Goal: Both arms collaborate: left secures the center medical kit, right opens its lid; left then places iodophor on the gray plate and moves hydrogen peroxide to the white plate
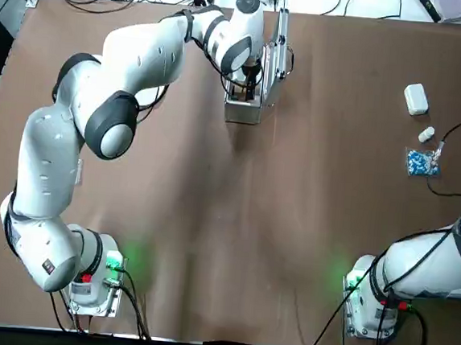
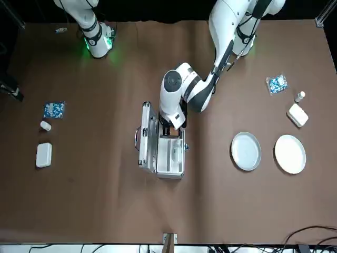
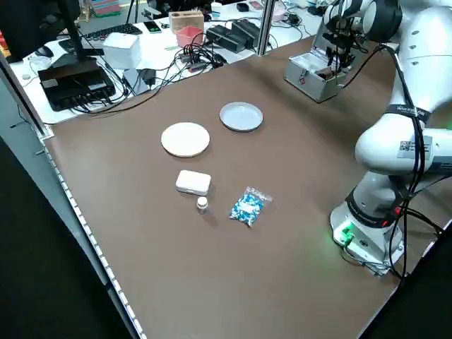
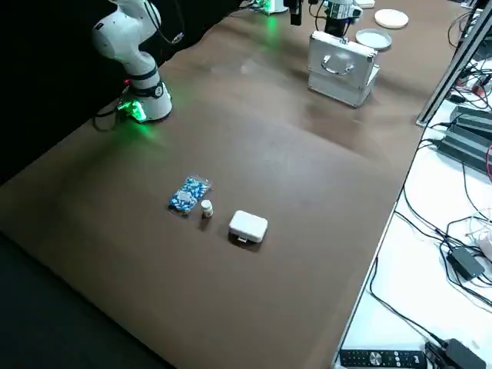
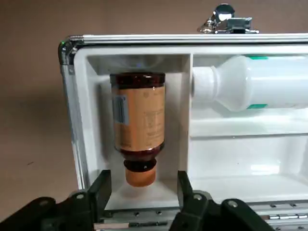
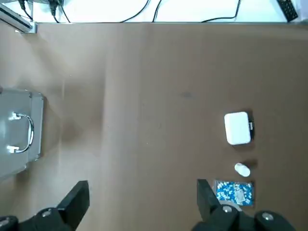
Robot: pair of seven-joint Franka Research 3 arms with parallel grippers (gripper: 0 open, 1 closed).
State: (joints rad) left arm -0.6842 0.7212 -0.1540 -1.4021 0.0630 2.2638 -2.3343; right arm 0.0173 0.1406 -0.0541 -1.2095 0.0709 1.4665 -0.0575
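Tabletop: a big brown tabletop [image 2: 95, 195], with soft creases and shiny patches; green light glows on it by the arms.
Room: a white desk [image 4: 438, 231] runs past the far edge, with black cords [image 3: 191, 60], a black remote [image 4: 382, 358], a keyboard [image 3: 113, 33], a wooden-looking box [image 3: 186, 20] and a pink bin [image 3: 189, 37]. A metal post [image 3: 267, 27] stands by the table's edge.
Case: the silver case [image 2: 170, 158] is open near the middle of the far side. Its lid [image 2: 149, 138] stands up on the robot's right side, handle [image 2: 137, 138] facing out.
Left gripper: the left gripper [image 5: 144, 177] is at the case, jaws wide, on either side of the brown bottle's cap end.
Right gripper: the right gripper [image 6: 143, 185] is over the right part of the tabletop, jaws wide with nothing in them.
Brown bottle: the brown bottle [image 5: 139, 118] lies in a small case space, its orange cap toward the lid.
White bottle: the white bottle with green marks [image 5: 255, 84] lies in the space next door.
Plates: the gray plate [image 2: 246, 151] and white plate [image 2: 290, 154] sit apart on the left part, the gray one closer to the case.
Small things: each side has a white box [image 2: 297, 115] [image 2: 43, 155], a tiny bottle [image 2: 299, 97] [image 2: 46, 126] and a blue-and-white packet [image 2: 276, 84] [image 2: 54, 110].
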